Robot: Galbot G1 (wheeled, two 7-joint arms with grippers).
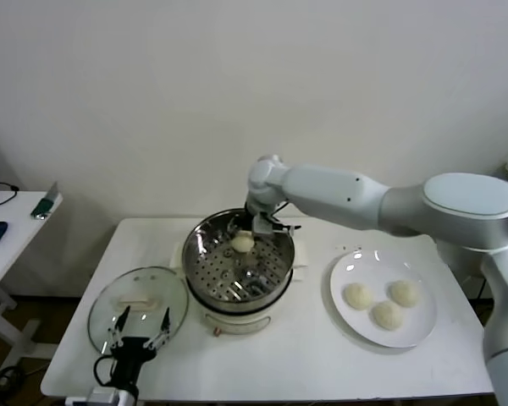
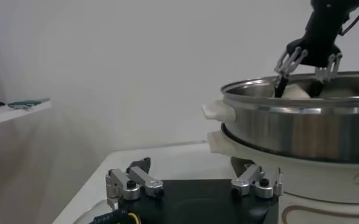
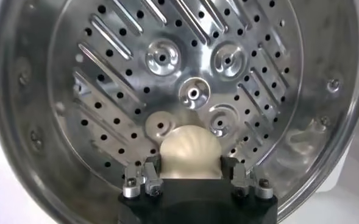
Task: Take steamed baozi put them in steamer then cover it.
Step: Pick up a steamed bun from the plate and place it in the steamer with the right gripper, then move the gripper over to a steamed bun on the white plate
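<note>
The steel steamer [image 1: 195,247] sits on its white pot base in the middle of the table. My right gripper [image 1: 247,235] reaches down into its far side, opening around one cream baozi [image 1: 242,243]. In the right wrist view the fingers [image 3: 151,169] stand open on both sides of that baozi [image 3: 188,149], which rests on the perforated bottom [image 3: 191,55]. Three more baozi [image 1: 387,315] lie on a white plate [image 1: 347,266] to the right. The glass cover [image 1: 165,292] lies flat at the front left. My left gripper [image 1: 140,330] hovers open and empty over its near edge.
The white pot base [image 1: 237,320] stands under the basket. A small side table [image 1: 8,237] with a phone and a blue object stands at the far left. The left wrist view shows the steamer wall [image 2: 301,128] close by and the right gripper [image 2: 307,70] above it.
</note>
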